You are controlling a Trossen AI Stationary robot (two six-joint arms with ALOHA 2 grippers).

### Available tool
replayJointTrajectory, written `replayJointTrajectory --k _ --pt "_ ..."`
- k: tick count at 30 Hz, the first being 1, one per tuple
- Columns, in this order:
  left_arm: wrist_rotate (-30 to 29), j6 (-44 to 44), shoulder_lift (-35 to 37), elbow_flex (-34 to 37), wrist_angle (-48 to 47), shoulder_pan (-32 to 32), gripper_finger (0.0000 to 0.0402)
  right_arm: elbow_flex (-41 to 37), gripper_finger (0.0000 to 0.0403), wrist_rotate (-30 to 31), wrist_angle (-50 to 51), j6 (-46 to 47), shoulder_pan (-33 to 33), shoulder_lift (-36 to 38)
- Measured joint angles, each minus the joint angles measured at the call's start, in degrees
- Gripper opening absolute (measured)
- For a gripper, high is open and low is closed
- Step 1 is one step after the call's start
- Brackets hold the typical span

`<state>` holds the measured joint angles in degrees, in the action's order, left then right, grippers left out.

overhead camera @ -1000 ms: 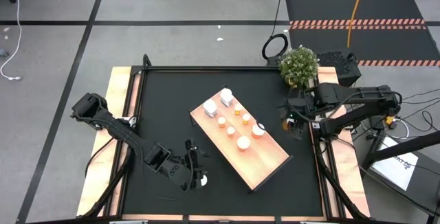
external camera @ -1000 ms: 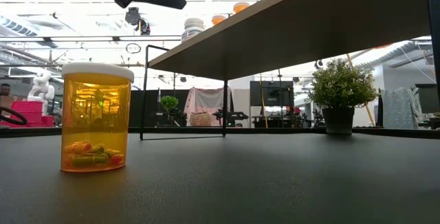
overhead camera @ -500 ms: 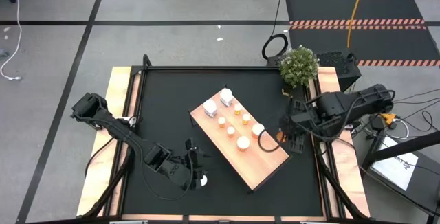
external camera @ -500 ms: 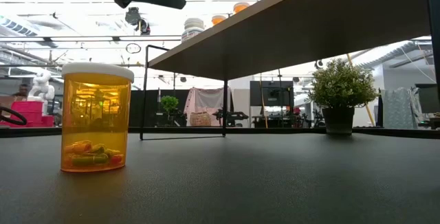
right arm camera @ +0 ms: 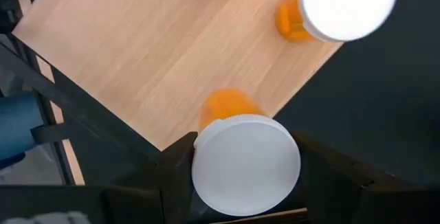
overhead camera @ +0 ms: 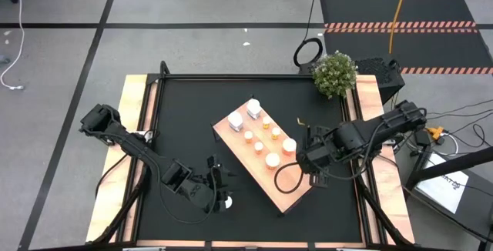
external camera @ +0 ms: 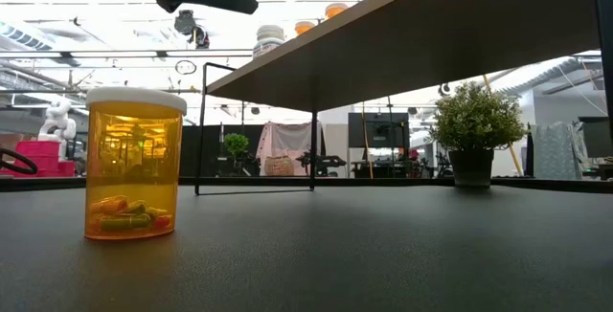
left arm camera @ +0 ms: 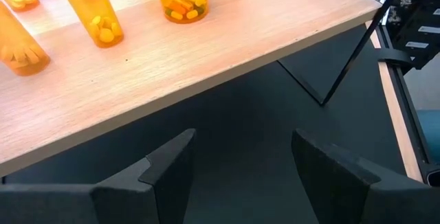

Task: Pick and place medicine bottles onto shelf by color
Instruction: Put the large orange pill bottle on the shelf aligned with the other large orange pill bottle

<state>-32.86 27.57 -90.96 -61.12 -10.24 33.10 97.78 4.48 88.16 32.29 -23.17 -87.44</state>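
The right gripper (right arm camera: pixel 244 176), clenched on an upright orange pill bottle (right arm camera: pixel 245 159), hangs over the shelf (overhead camera: pixel 296 182)'s right edge; bare board lies just inward. The left gripper (left arm camera: pixel 240 162) waits released.

shelf (overhead camera: pixel 296 180): pale tan wood, fine grain
counter (overhead camera: pixel 185 120): black mat, light wood side rails
amber bottle (external camera: pixel 134 168): clear orange, white cap, orange and green capsules inside
held bottle (right arm camera: pixel 245 162): orange body, white cap
white bottles (overhead camera: pixel 243 113): all white
plant (overhead camera: pixel 335 74): green leaves, dark pot
left gripper (left arm camera: pixel 237 165): matte black
right gripper (right arm camera: pixel 240 165): black
floor (overhead camera: pixel 192 20): grey, black lines
floor mat (overhead camera: pixel 400 8): black, red-and-white striped edges
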Motion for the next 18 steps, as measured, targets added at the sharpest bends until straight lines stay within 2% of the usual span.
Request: replayJointTrajectory --k 18 --pt "0.0 2.6 0.0 0.0 0.2 0.0 0.0239 -0.4 0.021 -0.2 -5.8 0.0 0.3 -0.6"
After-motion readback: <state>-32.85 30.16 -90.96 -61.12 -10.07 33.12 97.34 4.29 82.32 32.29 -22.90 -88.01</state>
